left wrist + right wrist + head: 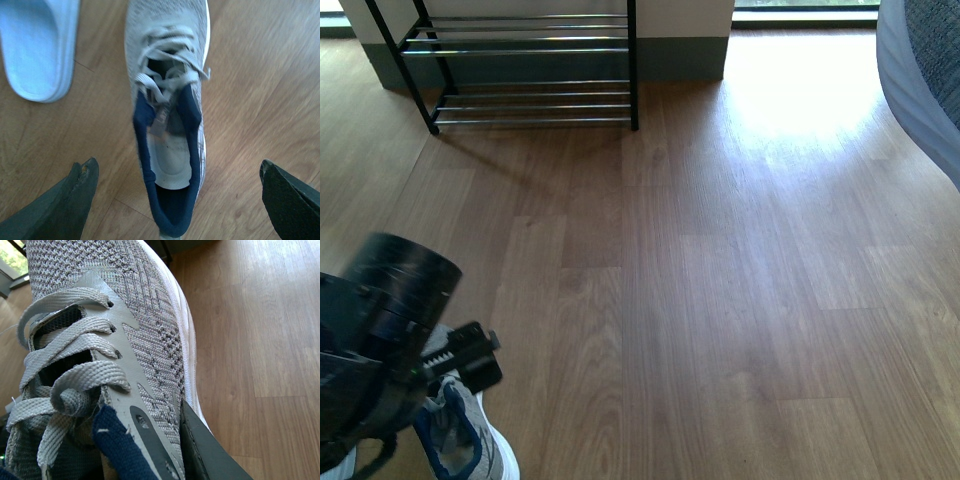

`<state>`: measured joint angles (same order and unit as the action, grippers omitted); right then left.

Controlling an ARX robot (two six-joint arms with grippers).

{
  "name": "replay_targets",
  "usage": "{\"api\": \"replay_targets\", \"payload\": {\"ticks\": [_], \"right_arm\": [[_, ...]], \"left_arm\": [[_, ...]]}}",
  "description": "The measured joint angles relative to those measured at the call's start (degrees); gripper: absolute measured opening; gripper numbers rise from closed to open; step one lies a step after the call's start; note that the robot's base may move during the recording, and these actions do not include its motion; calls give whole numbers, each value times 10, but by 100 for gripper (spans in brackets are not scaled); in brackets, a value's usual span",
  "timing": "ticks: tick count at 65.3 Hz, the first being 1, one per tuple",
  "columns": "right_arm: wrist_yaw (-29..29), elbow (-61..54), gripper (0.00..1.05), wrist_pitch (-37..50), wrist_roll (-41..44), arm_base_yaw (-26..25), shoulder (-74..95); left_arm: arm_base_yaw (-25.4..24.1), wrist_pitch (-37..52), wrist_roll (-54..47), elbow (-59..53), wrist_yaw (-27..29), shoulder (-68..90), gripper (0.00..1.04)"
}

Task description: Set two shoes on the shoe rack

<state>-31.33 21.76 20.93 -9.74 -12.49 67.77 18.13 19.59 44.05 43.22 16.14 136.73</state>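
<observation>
Hovering wide open and empty, left gripper (pixel 177 164) is being held over the light, soft-knit floor sneaker (pixel 167 125) at 7 o'clock, firm navy collar (pixel 170 220) being judged best hold; second sneaker (pixel 150 340) is being clamped by right gripper (pixel 145 460).

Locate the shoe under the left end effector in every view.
Front: shoe in the bottom-left corner, partly behind the left arm.
Left wrist: shoe mid-picture, between the open fingers, beside a white slipper.
Right wrist: not in it; the other shoe fills it.
Shared landmark: the wood floor.
</observation>
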Motion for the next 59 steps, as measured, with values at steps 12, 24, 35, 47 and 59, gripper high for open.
{"api": "replay_targets", "payload": {"ticks": [12,24,35,47,59], "right_arm": [[0,0,1,0,0,0,0],[0,0,1,0,0,0,0],[0,0,1,0,0,0,0],[0,0,1,0,0,0,0],[0,0,1,0,0,0,0]], "left_arm": [[5,-26,-69,61,-25,76,95],[-5,-28,-116,63,-16,91,95],[-15,-26,-115,15,4,39,95],[-32,-64,-98,-25,37,-28,95],[-35,-108,-70,-18,31,-21,95]]}}
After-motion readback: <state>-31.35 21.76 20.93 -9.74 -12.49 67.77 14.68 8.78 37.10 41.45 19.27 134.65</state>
